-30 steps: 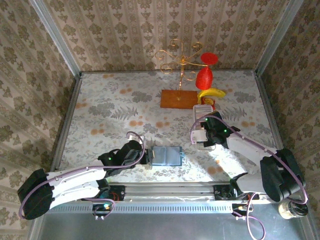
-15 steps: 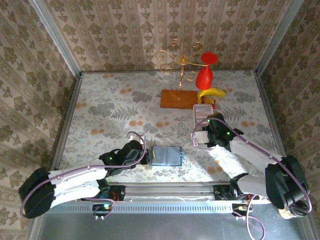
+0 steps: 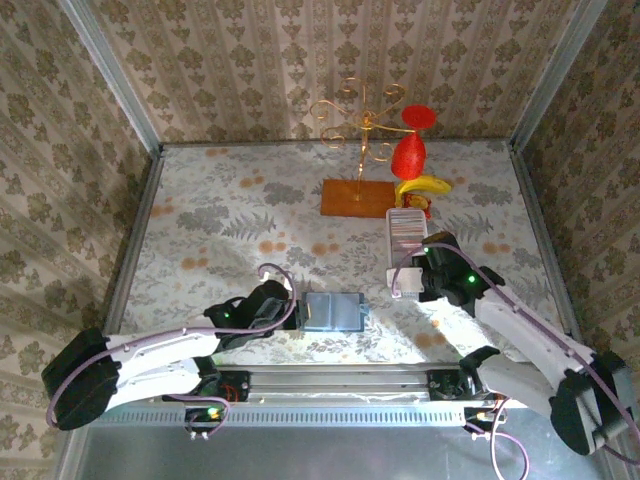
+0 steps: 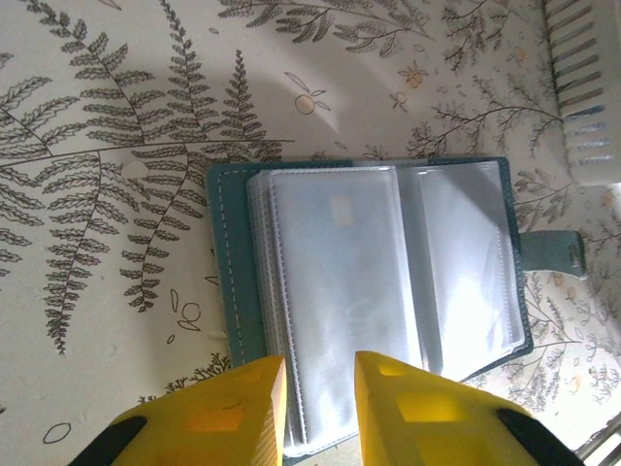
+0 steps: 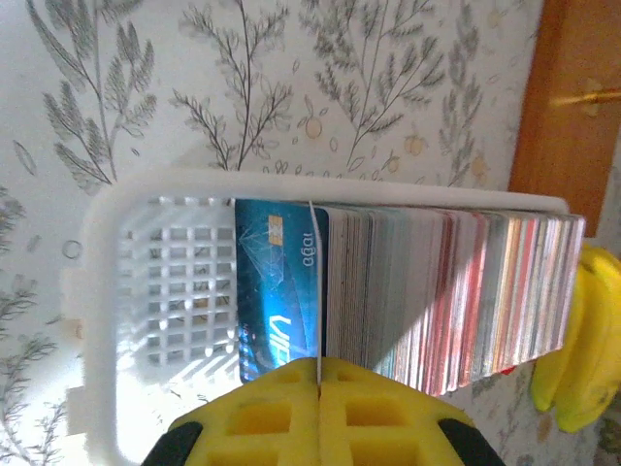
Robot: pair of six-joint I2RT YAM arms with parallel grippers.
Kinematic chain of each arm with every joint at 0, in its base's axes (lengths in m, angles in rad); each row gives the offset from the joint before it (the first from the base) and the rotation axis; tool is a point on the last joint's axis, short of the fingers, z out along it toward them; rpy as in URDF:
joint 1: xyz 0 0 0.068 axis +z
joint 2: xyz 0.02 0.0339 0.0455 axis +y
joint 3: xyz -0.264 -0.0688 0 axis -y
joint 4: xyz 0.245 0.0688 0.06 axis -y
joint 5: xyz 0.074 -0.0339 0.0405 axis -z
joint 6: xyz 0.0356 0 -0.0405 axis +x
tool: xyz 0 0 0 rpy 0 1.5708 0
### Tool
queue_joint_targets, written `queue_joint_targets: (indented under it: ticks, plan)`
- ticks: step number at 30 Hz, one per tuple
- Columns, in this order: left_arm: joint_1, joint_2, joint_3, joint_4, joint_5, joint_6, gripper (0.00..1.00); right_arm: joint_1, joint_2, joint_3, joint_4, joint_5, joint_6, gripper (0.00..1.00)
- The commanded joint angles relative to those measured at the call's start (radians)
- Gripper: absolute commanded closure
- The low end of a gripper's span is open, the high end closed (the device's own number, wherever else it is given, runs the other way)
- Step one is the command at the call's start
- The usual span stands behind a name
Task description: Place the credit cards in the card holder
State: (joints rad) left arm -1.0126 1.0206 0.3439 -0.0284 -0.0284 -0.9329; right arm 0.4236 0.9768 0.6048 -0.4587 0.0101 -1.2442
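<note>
The right gripper [image 5: 317, 377] is pinched shut on 1 edge-on credit card [image 5: 312, 282] in the white tray [image 5: 165, 282]; tight neighbours in the stack [image 5: 437, 291] could drag out too. The left gripper [image 4: 320, 388], jaws slightly apart at the edge of the open card holder [image 4: 378, 282], grip unclear, may let it slide

The table [image 3: 220, 220], under a fern-print cloth, is carrying the open card holder [image 3: 333, 312] near its front edge. A white tray [image 5: 102, 291], a wooden base [image 3: 356, 197] and a banana [image 3: 423, 186] are lying farther back, and a red object [image 3: 408, 155] is possibly resting there too.
</note>
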Motion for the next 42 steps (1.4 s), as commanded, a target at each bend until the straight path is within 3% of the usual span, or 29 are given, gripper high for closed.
queue_joint_targets:
  ticks: [1,4,7,9,12,14,17,21,27,42]
  plan:
    - [0.012,0.024,0.033,0.006,0.01,0.011,0.75,0.066,-0.104,0.03,-0.167,-0.008,0.172,1.0]
    - [0.021,0.042,0.047,-0.011,0.008,0.009,0.71,0.161,-0.179,0.069,-0.203,0.002,0.426,1.0]
    - [0.036,0.053,0.053,-0.022,0.007,0.012,0.71,0.227,-0.233,0.113,-0.133,-0.005,0.834,1.0]
    - [0.043,0.063,0.062,-0.029,0.011,0.016,0.69,0.247,-0.243,0.112,-0.026,0.022,1.214,1.0]
    - [0.046,0.08,0.075,-0.041,0.017,0.019,0.67,0.255,-0.203,0.059,0.12,-0.069,1.687,1.0]
    - [0.046,0.092,0.081,-0.052,0.016,0.015,0.64,0.283,-0.143,0.0,0.28,-0.139,1.949,1.0]
    - [0.048,0.1,0.078,-0.06,0.012,0.009,0.6,0.358,-0.025,-0.095,0.506,-0.091,2.252,1.0]
    - [0.046,0.121,0.085,-0.063,0.023,0.014,0.55,0.439,0.157,-0.102,0.607,-0.057,2.309,1.0]
    - [0.043,0.14,0.084,-0.061,0.028,0.01,0.52,0.476,0.357,-0.089,0.732,-0.079,2.346,1.0]
    - [0.037,0.179,0.069,-0.026,0.035,0.0,0.56,0.485,0.404,-0.113,0.722,-0.022,2.357,1.0]
